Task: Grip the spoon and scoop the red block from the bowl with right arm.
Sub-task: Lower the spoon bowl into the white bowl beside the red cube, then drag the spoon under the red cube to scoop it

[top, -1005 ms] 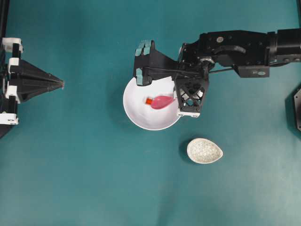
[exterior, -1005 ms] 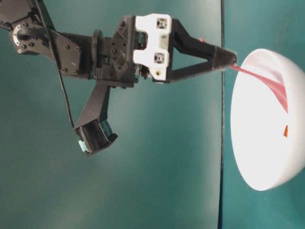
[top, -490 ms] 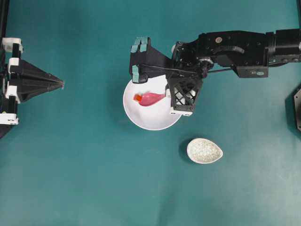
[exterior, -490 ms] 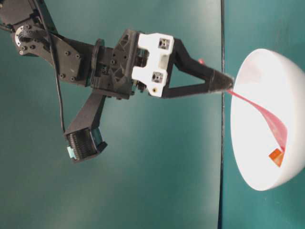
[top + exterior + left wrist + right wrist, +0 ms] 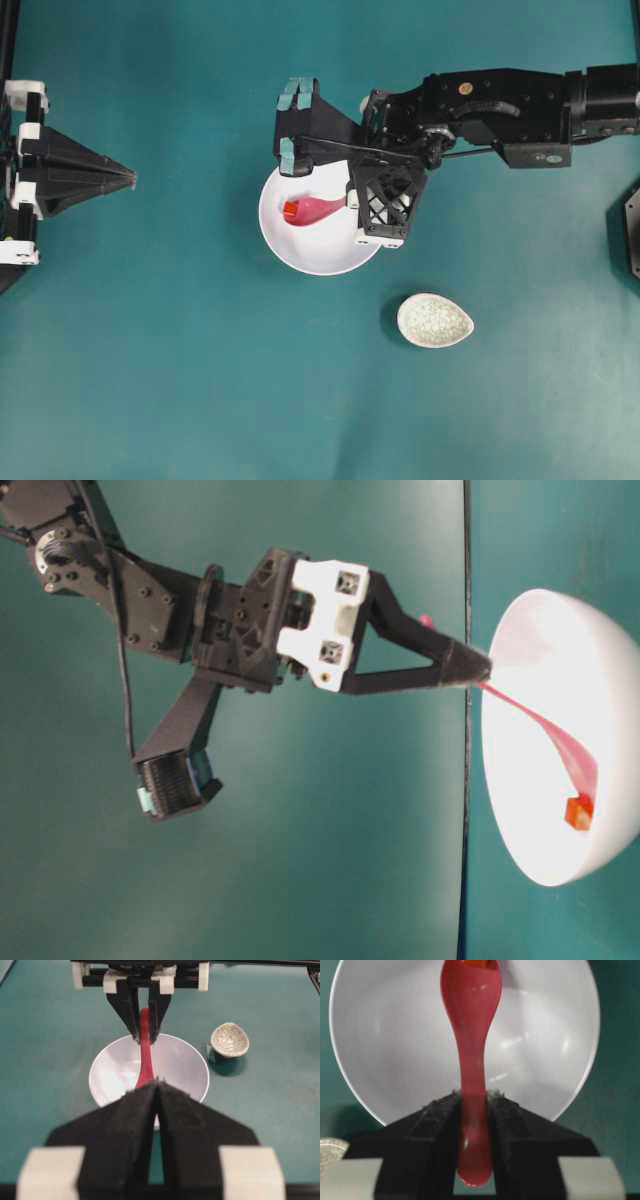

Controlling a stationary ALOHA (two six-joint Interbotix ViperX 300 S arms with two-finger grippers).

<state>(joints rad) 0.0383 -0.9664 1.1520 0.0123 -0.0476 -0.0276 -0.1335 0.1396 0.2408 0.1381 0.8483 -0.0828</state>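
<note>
The white bowl [image 5: 330,255] sits mid-table. My right gripper [image 5: 352,200] is shut on the handle of the pink spoon [image 5: 318,208], whose scoop reaches down into the bowl. The red block [image 5: 290,209] lies at the scoop's tip, against the bowl's left inner wall. In the right wrist view the spoon [image 5: 470,1035] runs between the fingers [image 5: 512,1115], and the block [image 5: 475,962] touches the scoop's far edge. The table-level view shows the block [image 5: 578,811] low in the bowl [image 5: 520,780]. My left gripper [image 5: 130,180] is shut and empty at the far left.
A small speckled off-white oval dish [image 5: 435,320] stands on the teal table to the lower right of the bowl; it also shows in the left wrist view [image 5: 229,1040]. The right arm's teal-padded part [image 5: 292,125] hangs over the bowl's upper-left rim.
The right gripper moved the spoon leftward across the bowl, pushing the red block from the middle to the left wall. The bowl shifted slightly. The left arm stayed still.
</note>
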